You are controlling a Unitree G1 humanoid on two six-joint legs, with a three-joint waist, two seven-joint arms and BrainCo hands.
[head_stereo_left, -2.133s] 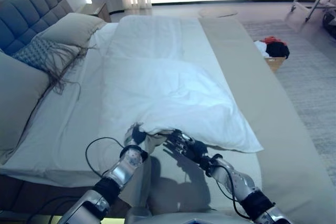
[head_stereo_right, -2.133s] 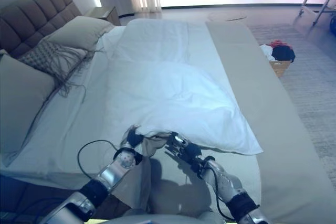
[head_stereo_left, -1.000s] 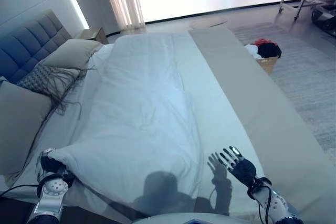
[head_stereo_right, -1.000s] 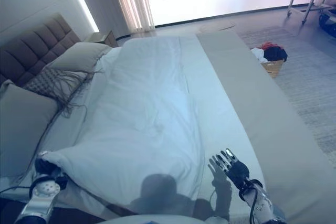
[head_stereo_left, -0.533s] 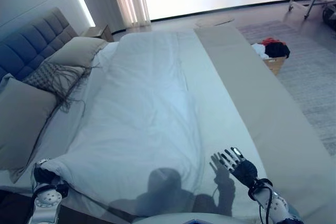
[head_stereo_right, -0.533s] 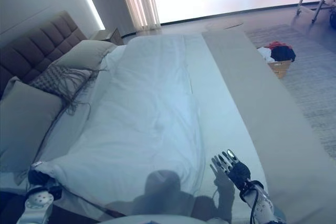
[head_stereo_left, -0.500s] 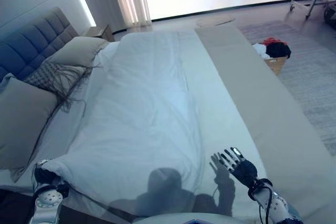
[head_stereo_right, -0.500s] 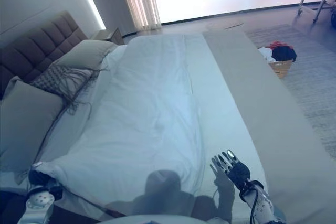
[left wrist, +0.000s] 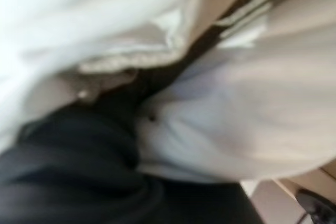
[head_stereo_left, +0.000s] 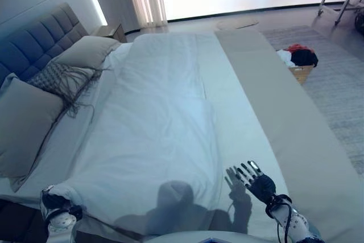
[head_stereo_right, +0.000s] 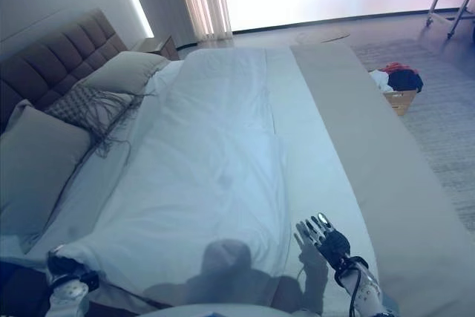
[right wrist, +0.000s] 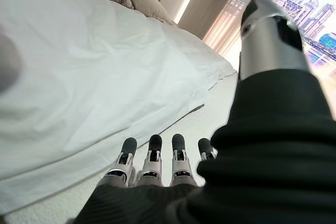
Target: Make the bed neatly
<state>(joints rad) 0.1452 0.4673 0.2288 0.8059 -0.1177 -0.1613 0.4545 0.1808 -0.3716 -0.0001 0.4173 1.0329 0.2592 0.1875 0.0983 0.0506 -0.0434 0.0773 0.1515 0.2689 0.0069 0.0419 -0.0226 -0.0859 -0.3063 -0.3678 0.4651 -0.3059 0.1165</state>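
Observation:
A white duvet (head_stereo_left: 159, 118) lies lengthwise over the left and middle of the bed, fairly flat, with its near edge at the bed's near side. My left hand (head_stereo_left: 57, 208) sits at the bed's near left corner, shut on the duvet's corner. In the left wrist view only bunched white cloth (left wrist: 220, 103) shows close up against the dark cover. My right hand (head_stereo_left: 260, 185) hovers open over the bare sheet just right of the duvet's edge. Its fingers (right wrist: 152, 161) are straight and spread, holding nothing.
A beige bedspread (head_stereo_left: 284, 106) runs along the bed's right side. Pillows (head_stereo_left: 25, 118) and a fringed cushion (head_stereo_left: 54, 78) lean at the grey headboard (head_stereo_left: 34, 41) on the left. A basket of clothes (head_stereo_left: 298, 58) stands on the rug at the right.
The duvet was bunched at the near middle with both hands on it. My left hand has drawn its corner far to the left, spreading it. My right hand has moved away, still open.

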